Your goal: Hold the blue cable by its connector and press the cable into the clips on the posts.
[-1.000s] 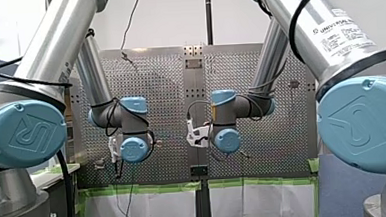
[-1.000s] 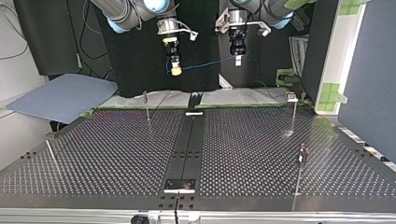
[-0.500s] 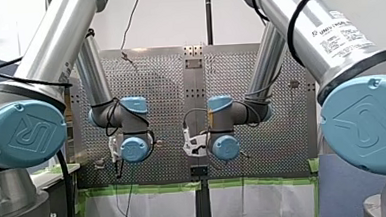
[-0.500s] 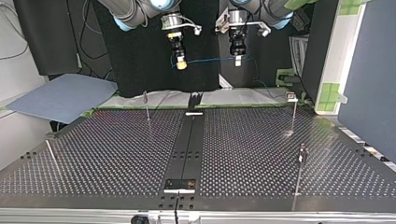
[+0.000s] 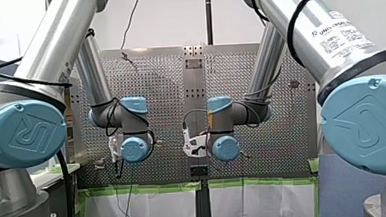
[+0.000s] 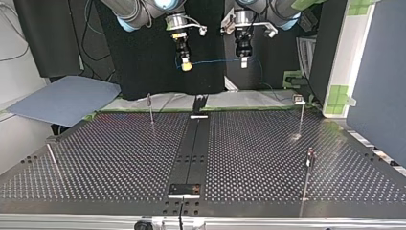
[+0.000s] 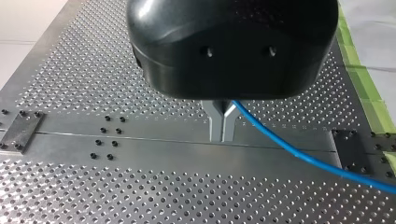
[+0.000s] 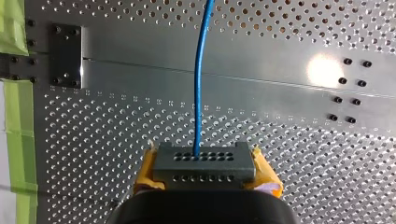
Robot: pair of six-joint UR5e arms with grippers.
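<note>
In the top view the thin blue cable (image 6: pixel 215 61) hangs between my two grippers, high above the perforated table (image 6: pixel 119 158). My right gripper (image 6: pixel 186 66), with yellow pads, is shut on the cable's grey connector (image 8: pixel 204 161); the cable (image 8: pixel 198 93) runs straight ahead from it. My left gripper (image 7: pixel 222 137) has its metal fingers pressed together on the cable (image 7: pixel 299 151), which trails off to one side. It hangs at the top view's right of the other gripper (image 6: pixel 243 61). Thin posts with clips stand on the table (image 6: pixel 151 108) (image 6: pixel 301 112) (image 6: pixel 308 165).
A slanted rod (image 6: pixel 53 160) with a clip on top stands at the top view's left edge. A dark centre strip (image 6: pixel 194 148) with a small plate (image 6: pixel 184 190) runs down the table. Green tape (image 6: pixel 341 98) and a blue-grey sheet (image 6: pixel 62 98) lie beyond the far edge.
My right gripper moved toward my left gripper and slightly down, shortening the cable span between them. It has held still over the last half second. The left arm has not moved.
</note>
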